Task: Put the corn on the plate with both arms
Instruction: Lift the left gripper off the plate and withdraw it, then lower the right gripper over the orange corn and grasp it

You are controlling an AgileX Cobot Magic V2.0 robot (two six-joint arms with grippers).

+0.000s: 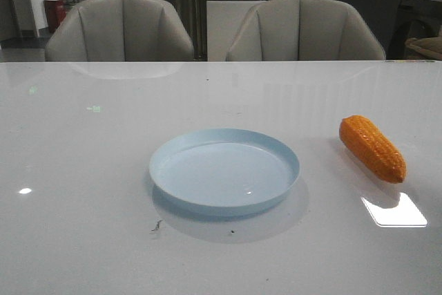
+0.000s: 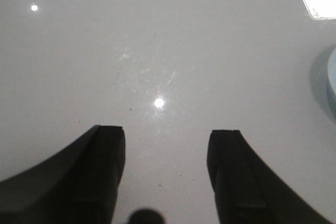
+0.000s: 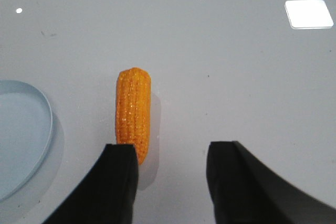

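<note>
The orange corn (image 1: 373, 147) lies on the white table to the right of the pale-blue plate (image 1: 224, 169), apart from it. Neither arm shows in the front view. In the right wrist view my right gripper (image 3: 172, 153) is open and empty above the table; the corn (image 3: 134, 113) lies just beyond it, its near end partly behind one finger (image 3: 122, 182), and the plate's rim (image 3: 46, 114) is beside the corn. In the left wrist view my left gripper (image 2: 166, 137) is open and empty over bare table, with the plate's edge (image 2: 332, 80) at the frame's side.
The glossy white table (image 1: 90, 170) carries bright light reflections (image 1: 395, 210). Two grey chairs (image 1: 121, 29) stand behind its far edge.
</note>
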